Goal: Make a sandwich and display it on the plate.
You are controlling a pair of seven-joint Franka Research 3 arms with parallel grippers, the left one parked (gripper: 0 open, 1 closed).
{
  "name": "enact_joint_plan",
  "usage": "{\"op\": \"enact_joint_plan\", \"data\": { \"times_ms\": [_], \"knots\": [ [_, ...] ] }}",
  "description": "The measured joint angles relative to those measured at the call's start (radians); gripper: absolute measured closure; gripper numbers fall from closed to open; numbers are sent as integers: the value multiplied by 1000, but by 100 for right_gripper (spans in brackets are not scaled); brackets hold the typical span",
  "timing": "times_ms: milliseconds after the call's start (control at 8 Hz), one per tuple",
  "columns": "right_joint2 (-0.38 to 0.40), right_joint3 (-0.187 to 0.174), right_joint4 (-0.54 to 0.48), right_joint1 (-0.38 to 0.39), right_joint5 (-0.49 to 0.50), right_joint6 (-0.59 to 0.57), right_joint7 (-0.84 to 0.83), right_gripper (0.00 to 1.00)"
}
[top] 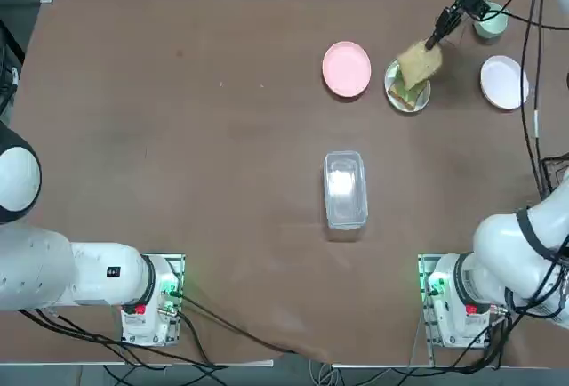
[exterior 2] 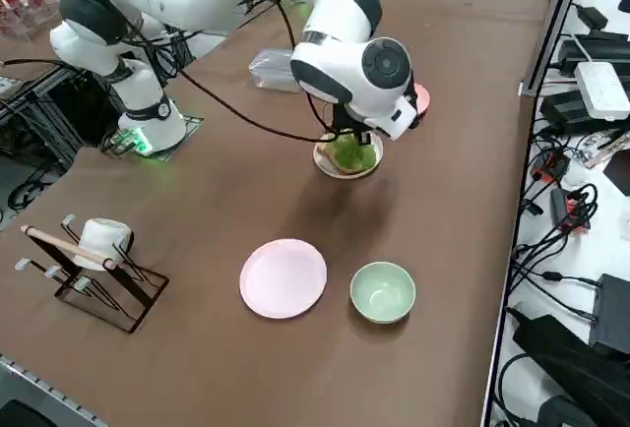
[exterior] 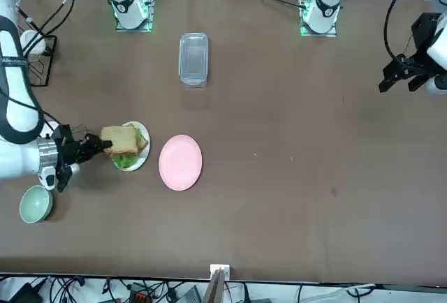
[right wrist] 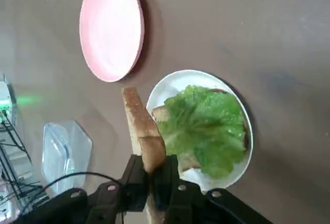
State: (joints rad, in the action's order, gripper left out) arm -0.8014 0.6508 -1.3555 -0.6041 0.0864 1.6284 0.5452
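Right gripper (right wrist: pixel 153 175) clamped on edge of top bread slice (right wrist: pixel 143 136), held on edge above white plate (right wrist: pixel 242 168). Lettuce (right wrist: pixel 206 131) sat on lower slice on plate, just beside pink plate (right wrist: pixel 111 28). Risk: slice released while tilted could land askew or drag lettuce off. Filling hidden, possibly under lettuce.

Colours of the items on the dull brown tabletop (top: pixel 178 137).
Tan toasted bread slice with brown crust (right wrist: pixel 142 131); bright green lettuce leaf (right wrist: pixel 206 131) on a plain white round plate (right wrist: pixel 170 82); pink round plate (top: pixel 346 68); pale green bowl (exterior 2: pixel 383 292); clear plastic container (top: pixel 345 188); black gripper (right wrist: pixel 153 178).
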Motion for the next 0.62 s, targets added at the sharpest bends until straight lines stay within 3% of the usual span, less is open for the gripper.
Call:
{"op": "enact_joint_plan", "data": {
  "times_ms": [625],
  "knots": [
    [-22, 0, 2, 46, -114, -9, 128, 91]
  ]
}}
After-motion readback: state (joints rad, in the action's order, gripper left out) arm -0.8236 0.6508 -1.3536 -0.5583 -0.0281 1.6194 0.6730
